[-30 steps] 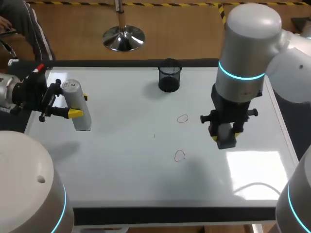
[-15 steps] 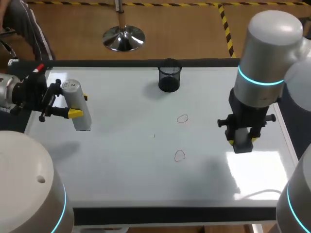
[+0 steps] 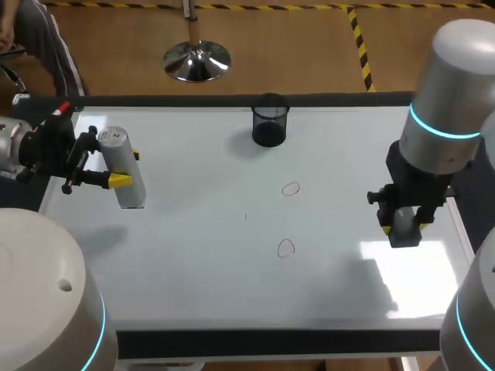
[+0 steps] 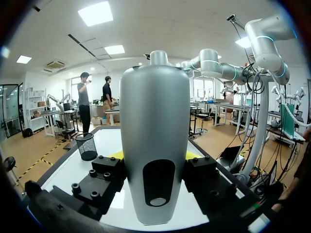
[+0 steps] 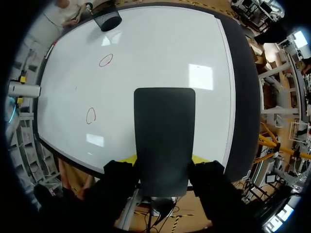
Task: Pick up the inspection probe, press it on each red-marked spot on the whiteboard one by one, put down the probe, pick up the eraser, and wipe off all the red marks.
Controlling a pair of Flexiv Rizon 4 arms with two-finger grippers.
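Two tools are in hand at once. The left gripper (image 3: pixel 126 168) has its fingers clamped on the inspection probe (image 4: pixel 154 145), a silver-grey cylinder gripped from two sides, and holds it over the whiteboard's (image 3: pixel 201 232) left edge, toward the far corner. The right gripper (image 3: pixel 404 224) pinches the eraser (image 5: pixel 164 141), a dark grey block, just inside the board's right edge and about halfway along it.

Around the middle of the board lie two red marks, small drawn loops. One (image 3: pixel 290 189) is closer to the far edge, the other (image 3: pixel 286 247) closer to the near edge. Both look whole, and both are well apart from either tool.

The main risk is order. The eraser is in a grip while the marks are unwiped, and if it sweeps in first there is nothing left for the probe to press on. If both arms head for the middle together they could meet, since the marks sit close to each other. A tilted eraser would wipe with one edge only and leave red behind.

One container stands on the board — a black mesh cup (image 3: pixel 269 127) at the middle of the far edge. Nothing shows inside it, though its dark mesh makes that hard to confirm.
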